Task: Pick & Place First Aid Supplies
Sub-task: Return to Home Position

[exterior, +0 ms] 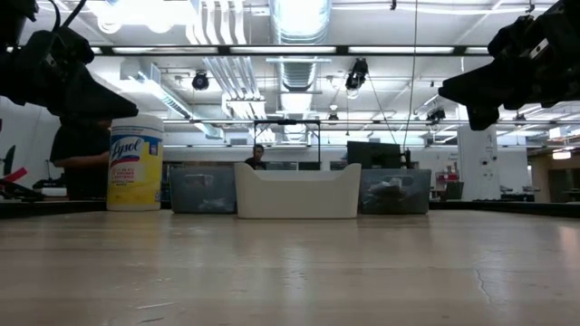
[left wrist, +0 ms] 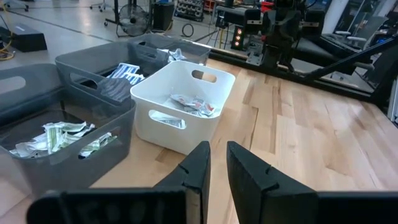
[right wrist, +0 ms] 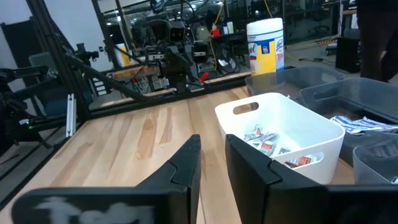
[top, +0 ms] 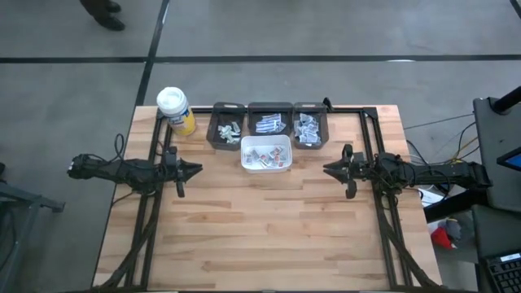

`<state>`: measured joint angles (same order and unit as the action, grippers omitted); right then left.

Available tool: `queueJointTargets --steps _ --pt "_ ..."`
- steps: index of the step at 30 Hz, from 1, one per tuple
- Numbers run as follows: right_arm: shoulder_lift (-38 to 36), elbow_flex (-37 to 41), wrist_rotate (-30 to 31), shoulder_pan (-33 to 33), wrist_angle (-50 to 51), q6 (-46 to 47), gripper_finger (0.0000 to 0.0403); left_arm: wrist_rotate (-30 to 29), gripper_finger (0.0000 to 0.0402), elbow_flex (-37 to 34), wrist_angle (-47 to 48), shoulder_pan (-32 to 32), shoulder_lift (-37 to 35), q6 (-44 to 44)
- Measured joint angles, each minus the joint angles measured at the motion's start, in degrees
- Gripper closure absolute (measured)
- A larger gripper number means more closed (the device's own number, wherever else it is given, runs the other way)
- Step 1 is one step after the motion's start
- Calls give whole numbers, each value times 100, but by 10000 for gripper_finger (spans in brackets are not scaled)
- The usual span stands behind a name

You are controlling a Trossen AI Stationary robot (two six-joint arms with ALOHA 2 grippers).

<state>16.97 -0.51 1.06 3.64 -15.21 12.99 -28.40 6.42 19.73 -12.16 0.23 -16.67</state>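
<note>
A white bin (top: 265,155) stands at the table's far middle and holds small white packets with red print (left wrist: 194,104), which also show in the right wrist view (right wrist: 268,140). Behind it stand three dark bins (top: 269,120) with more packets: green-printed ones (left wrist: 59,137) in the left bin, blue-printed ones (left wrist: 124,70) in the middle bin. My left gripper (top: 196,170) hovers left of the white bin, slightly open and empty; it also shows in its wrist view (left wrist: 217,148). My right gripper (top: 327,169) hovers right of the bin, slightly open and empty; it also shows in its wrist view (right wrist: 212,140).
A yellow bottle with a white cap (top: 176,110) stands at the far left, beside the dark bins. Black frame bars (top: 370,138) run along the table's sides and far edge. Bare wood (top: 269,228) spreads over the near half of the table. A person stands in the room beyond (exterior: 258,156).
</note>
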Motion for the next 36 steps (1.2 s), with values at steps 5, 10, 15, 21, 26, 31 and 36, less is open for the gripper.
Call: queueJointTargets --steps 5,10,15,21,26,31,36 --pt "0 0 0 0 -1 -4 321 0 346 0 11 0 0 0" --pt "-1 0 2 0 -1 -9 314 0 346 0 16 0 0 0" --pt "-1 0 3 0 -1 -8 312 2 346 0 17 0 0 -2" --pt "-2 0 4 0 -1 -4 325 2 346 0 17 0 0 -1" --pt "-1 -2 6 0 -1 -4 335 4 346 -2 17 0 0 -2" --pt "-2 -2 7 0 -1 -4 339 4 346 -2 17 0 0 -2" --pt "-2 -2 9 0 -1 -2 331 4 346 -2 17 0 0 -2"
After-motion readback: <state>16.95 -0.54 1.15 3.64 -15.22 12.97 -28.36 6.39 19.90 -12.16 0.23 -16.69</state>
